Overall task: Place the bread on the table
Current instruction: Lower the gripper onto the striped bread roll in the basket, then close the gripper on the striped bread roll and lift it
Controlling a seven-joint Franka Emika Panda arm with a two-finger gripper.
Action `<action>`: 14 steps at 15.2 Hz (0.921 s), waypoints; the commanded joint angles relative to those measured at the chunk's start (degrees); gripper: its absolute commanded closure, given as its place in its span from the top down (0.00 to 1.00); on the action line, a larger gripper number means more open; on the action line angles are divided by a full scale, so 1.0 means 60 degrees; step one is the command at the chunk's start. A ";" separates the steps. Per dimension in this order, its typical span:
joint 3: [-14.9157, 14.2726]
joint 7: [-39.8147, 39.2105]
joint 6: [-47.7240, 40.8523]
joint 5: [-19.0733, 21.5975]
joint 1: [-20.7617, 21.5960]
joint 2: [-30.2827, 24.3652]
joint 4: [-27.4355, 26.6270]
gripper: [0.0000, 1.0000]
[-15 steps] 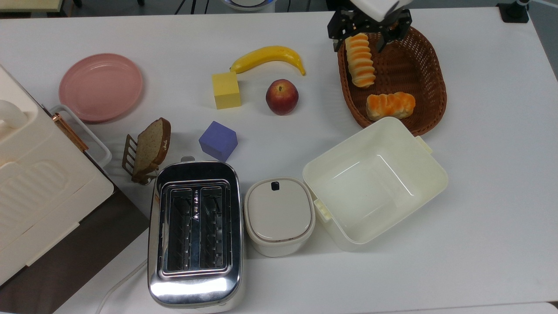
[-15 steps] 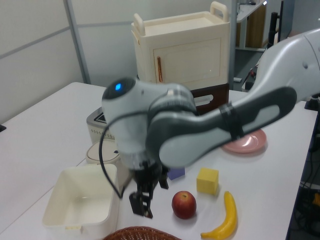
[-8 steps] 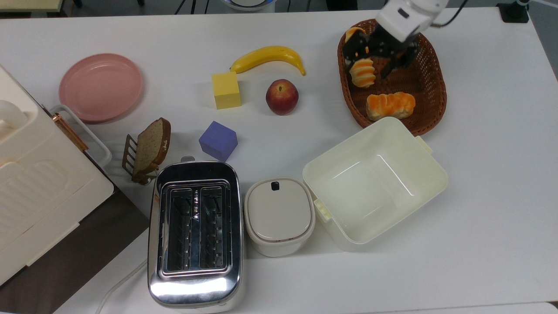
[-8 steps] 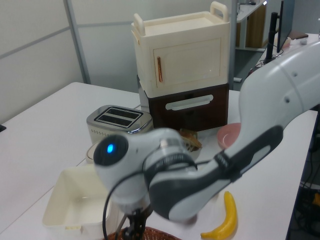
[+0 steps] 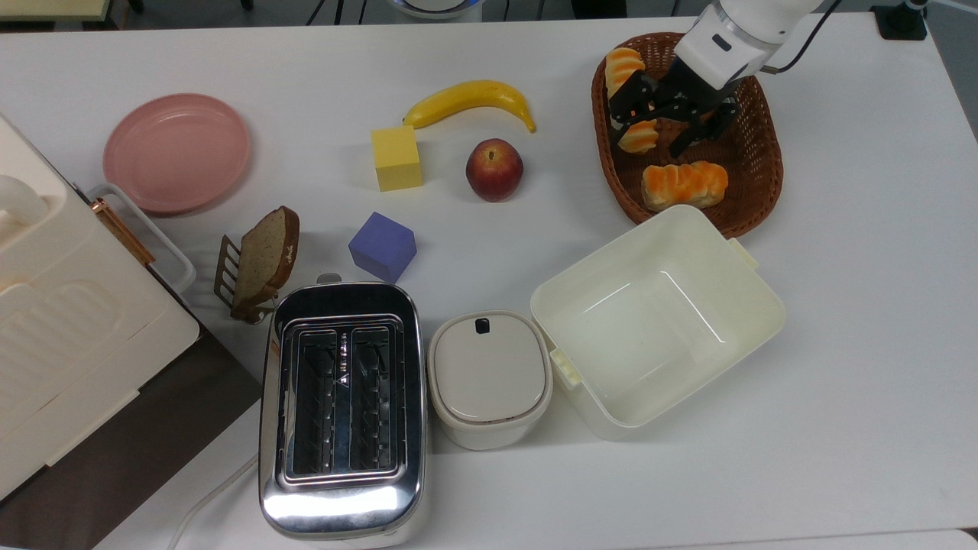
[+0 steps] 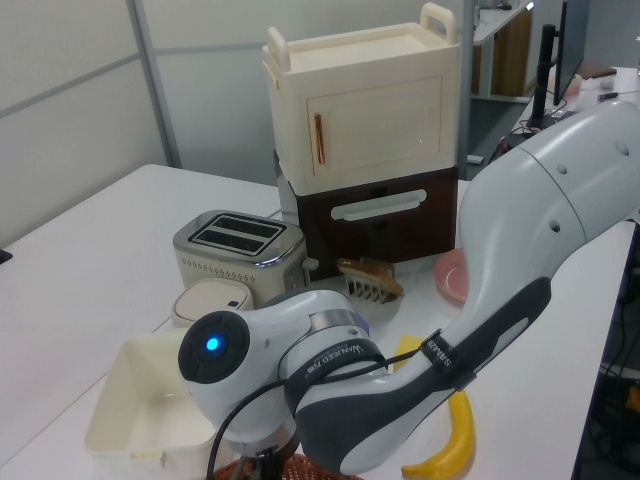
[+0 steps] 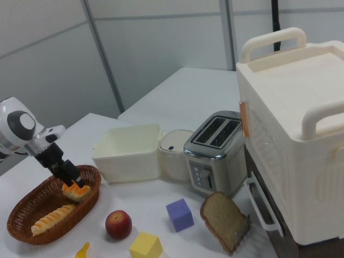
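In the right view the bread (image 7: 52,219) lies flat at the near end of the wicker basket (image 5: 764,122), which sits at about one o'clock on the surface (image 5: 863,267) in the top view, so nothing of the move is done yet. Just beyond it the gripper (image 5: 663,126) hangs low over the basket with its fingers spread and empty, near the shorter roll (image 5: 684,186). Grasping, lifting out and setting down are all left, by this reading.

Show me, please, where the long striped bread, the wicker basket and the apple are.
long striped bread (image 5: 621,64), top view, upper end.
wicker basket (image 5: 760,164), top view, right wall.
apple (image 5: 494,169), top view, middle.
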 commanded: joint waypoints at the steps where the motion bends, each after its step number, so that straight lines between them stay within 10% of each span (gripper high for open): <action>1: 0.0023 0.0562 -0.0407 -0.0003 0.0039 -0.0593 -0.0277 1.00; 7: -0.0254 -0.0856 -0.0422 0.1871 0.0536 -0.1897 -0.1785 1.00; 14: -0.0328 -0.0887 -0.0392 0.1976 0.0845 -0.1723 -0.2388 1.00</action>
